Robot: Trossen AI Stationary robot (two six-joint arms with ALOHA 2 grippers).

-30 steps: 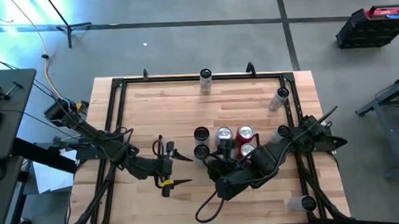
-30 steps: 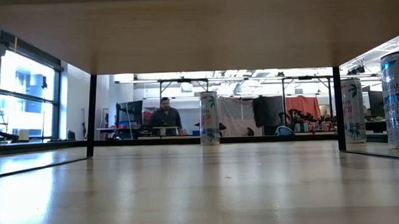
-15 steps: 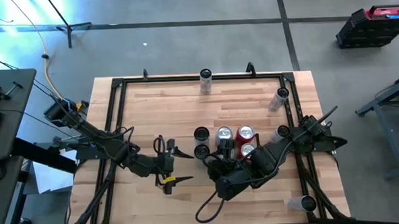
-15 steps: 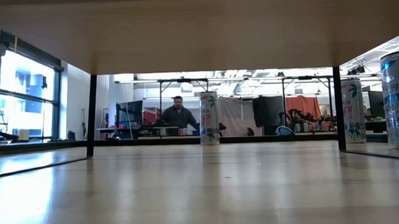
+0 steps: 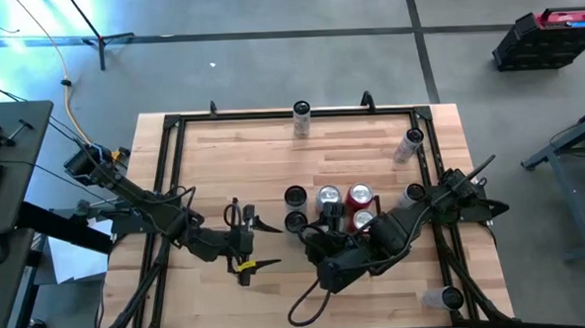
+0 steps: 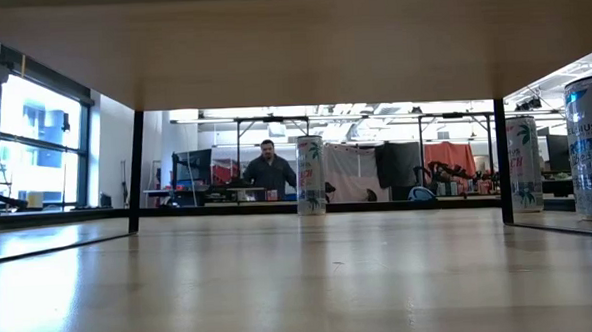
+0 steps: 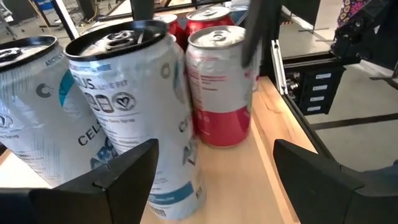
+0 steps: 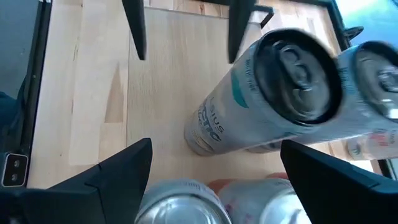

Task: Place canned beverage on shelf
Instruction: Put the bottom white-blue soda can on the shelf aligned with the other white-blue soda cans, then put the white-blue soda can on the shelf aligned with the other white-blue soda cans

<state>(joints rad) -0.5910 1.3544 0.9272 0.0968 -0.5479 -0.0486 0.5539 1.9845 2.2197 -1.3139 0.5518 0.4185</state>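
on the light-wood surface (image 5: 272, 150), the shelf (image 5: 376, 146) is the bay fenced by thin black rails, and a tight cluster of cans (image 5: 326, 208) stands upright inside it, toward the near side. two dark-topped cans sit on the cluster's left edge, a silver-topped one and a red one beside them, packed close so that rows fill without gaps. another can (image 5: 301, 119) stands alone at the far rail, one (image 5: 407, 145) stands by the right rail, and one (image 5: 443, 298) waits at the near right corner inside the bay, likely stock for later.

the right claw (image 5: 320, 234) hangs just over the near edge of the cluster, fingers spread wide and holding nothing; its wrist view looks down on a white-and-teal can (image 8: 249, 109) between and beyond the two fingers, which suggests it is lining up on that can or has just let it stand there.

the left claw (image 5: 252, 247) hangs well above the surface just left of the cluster, fingers also spread wide and empty, facing the same group of cans (image 7: 140, 106) side-on, kept clear of the other arm's work
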